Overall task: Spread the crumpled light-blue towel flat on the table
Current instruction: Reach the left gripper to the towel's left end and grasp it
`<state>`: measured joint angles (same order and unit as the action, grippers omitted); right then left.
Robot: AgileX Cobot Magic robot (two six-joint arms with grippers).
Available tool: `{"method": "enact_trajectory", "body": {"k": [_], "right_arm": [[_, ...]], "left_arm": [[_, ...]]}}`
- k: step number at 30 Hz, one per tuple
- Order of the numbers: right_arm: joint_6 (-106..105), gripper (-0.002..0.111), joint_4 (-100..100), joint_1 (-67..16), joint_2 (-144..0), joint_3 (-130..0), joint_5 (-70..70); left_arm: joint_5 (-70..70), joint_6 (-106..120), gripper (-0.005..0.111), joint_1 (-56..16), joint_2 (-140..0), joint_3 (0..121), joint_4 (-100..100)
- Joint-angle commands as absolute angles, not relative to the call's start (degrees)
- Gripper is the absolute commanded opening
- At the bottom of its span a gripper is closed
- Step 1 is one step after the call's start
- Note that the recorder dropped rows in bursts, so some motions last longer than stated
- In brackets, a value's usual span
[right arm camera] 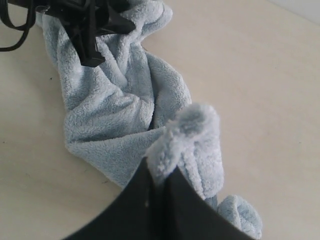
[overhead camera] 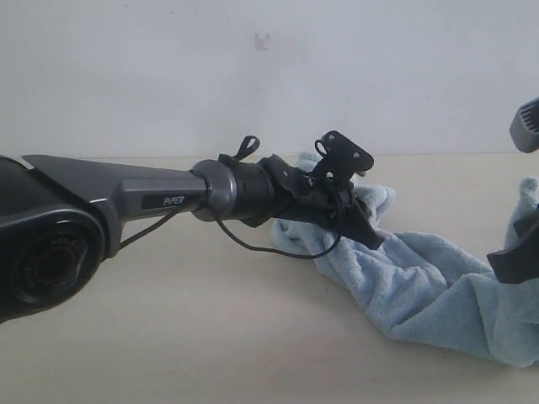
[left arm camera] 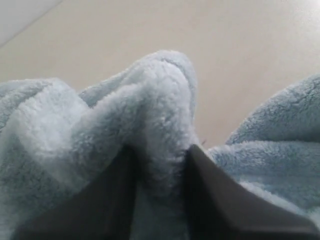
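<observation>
As left hand (left arm camera: pixel 161 150) and right hand (right arm camera: pixel 159 167) pinch the towel (overhead camera: pixel 404 286), the beige table (overhead camera: pixel 210 337) meets a white wall (overhead camera: pixel 168 76).

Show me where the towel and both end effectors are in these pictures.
towel (overhead camera: pixel 421 286), exterior view, rumpled middle stretch
left end effector (left arm camera: pixel 161 155), left wrist view, midway between its fingertips
right end effector (right arm camera: pixel 160 170), right wrist view, midway between its fingertips

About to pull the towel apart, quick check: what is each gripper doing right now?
Left gripper: jaws closed on a raised fold of the towel.
Right gripper: jaws shut on another bunched fold of the towel.
</observation>
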<state>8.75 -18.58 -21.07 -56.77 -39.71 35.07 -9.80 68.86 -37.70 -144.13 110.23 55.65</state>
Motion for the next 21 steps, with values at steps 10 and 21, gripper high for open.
{"method": "enact_trajectory", "body": {"k": [10,21], "right_arm": [[8.25,0.000,-18.81,-21.22,-56.54,-38.45,34.34],[8.25,0.000,-18.81,-21.22,-56.54,-38.45,34.82]], "left_arm": [[-35.92,37.02,0.004,-29.55,-130.67,110.60,26.54],[-52.74,36.86,0.004,-28.12,-119.81,104.07,23.44]]}}
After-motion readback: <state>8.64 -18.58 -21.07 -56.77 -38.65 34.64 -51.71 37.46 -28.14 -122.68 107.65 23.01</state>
